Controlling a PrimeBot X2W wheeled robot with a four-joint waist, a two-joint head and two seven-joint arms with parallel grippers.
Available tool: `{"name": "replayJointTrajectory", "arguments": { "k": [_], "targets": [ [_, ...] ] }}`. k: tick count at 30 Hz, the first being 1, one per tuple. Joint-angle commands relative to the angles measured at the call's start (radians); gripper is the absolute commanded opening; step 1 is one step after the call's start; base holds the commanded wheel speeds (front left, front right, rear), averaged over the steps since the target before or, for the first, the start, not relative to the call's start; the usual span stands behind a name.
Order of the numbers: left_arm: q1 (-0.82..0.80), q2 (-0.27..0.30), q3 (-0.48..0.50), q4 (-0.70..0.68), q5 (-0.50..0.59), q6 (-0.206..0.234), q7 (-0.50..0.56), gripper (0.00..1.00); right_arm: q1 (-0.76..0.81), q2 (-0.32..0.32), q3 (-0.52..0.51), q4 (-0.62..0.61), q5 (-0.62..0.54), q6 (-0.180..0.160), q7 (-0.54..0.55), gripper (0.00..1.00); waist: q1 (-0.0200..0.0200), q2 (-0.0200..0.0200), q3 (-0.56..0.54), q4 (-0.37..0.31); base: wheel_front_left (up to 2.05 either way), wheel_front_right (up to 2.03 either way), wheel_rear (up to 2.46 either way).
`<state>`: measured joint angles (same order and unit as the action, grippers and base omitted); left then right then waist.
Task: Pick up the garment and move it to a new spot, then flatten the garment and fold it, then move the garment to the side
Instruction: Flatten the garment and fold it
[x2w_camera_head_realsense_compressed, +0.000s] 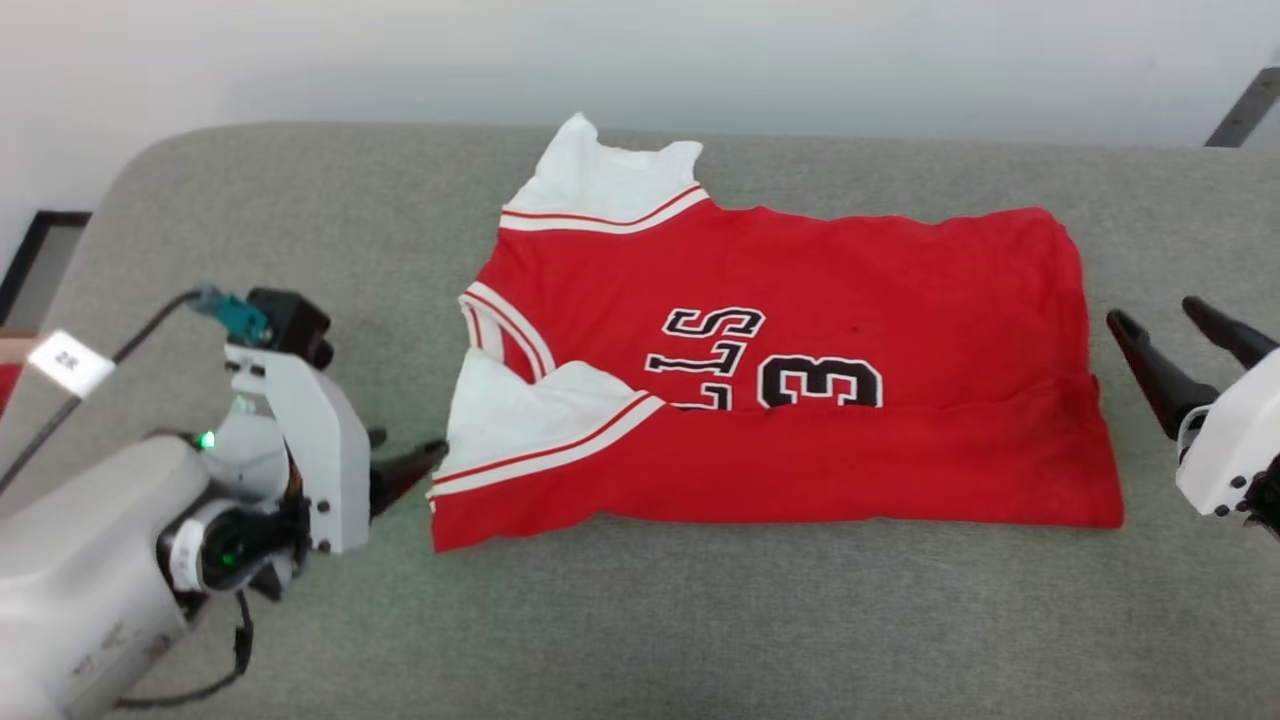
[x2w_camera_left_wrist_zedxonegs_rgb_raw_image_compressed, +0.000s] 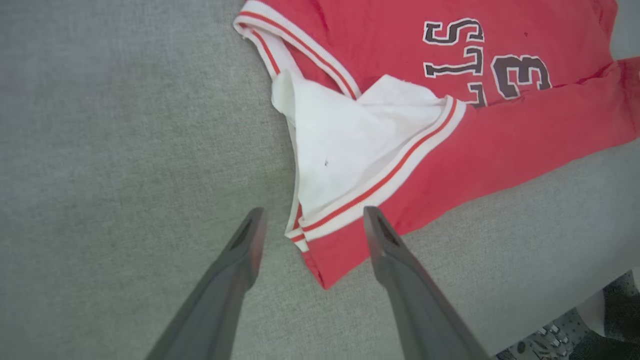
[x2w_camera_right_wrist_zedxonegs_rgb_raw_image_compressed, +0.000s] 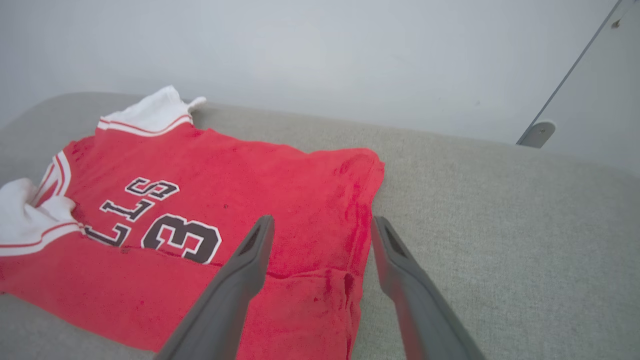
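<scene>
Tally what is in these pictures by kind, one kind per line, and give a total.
garment: 1
grippers: 2, the left gripper and the right gripper, both open
grey cushion: 1
Total: 4

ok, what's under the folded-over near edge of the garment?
More of the garment: the fold runs over the black lettering, leaving LLS and a 3 showing. Any print beneath is covered. Grey cushion shows around it.
</scene>
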<state>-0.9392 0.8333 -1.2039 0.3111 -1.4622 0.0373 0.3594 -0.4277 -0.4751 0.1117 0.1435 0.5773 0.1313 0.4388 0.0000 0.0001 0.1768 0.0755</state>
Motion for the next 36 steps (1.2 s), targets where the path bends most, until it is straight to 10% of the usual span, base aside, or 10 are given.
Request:
{"name": "replayJointTrajectory", "arguments": {
  "k": [1,13,23,24,25,36],
  "targets": [
    [0.022,0.007,-0.003,-0.011,-0.015,0.017,0.007,1.0,0.02,0.012,-0.026,-0.026,-0.022,-0.001,-0.02,1.0,0.0,-0.0001,-0.008,-0.017,0.0,0.0,0.0],
    [0.109,0.036,-0.021,-0.021,-0.062,0.089,0.047,1.0,0.162,0.156,-0.228,-0.272,-0.123,-0.001,-0.099,1.0,0.0,-0.0001,-0.002,-0.097,0.0,0.0,0.0],
    [0.157,-0.028,-0.019,0.104,-0.098,0.044,0.038,1.0,0.268,0.242,-0.321,-0.427,-0.143,-0.001,-0.03,1.0,0.0,-0.0001,0.042,-0.144,0.0,0.0,0.0],
    [0.157,-0.037,-0.021,0.118,-0.099,0.036,0.041,0.9,0.275,0.25,-0.324,-0.434,-0.142,-0.001,-0.018,1.0,0.0,-0.0001,0.047,-0.147,0.0,0.0,0.0],
    [0.152,-0.045,-0.022,0.128,-0.095,0.021,0.04,0.0,0.281,0.251,-0.324,-0.442,-0.144,-0.001,-0.006,1.0,0.0,-0.0001,0.051,-0.148,0.0,0.0,0.0],
    [0.107,-0.097,-0.02,0.204,-0.071,-0.042,0.048,0.0,0.297,0.28,-0.306,-0.424,-0.127,-0.001,0.25,1.0,0.0,-0.0001,0.083,-0.131,0.0,0.0,0.0]
  ]
}}
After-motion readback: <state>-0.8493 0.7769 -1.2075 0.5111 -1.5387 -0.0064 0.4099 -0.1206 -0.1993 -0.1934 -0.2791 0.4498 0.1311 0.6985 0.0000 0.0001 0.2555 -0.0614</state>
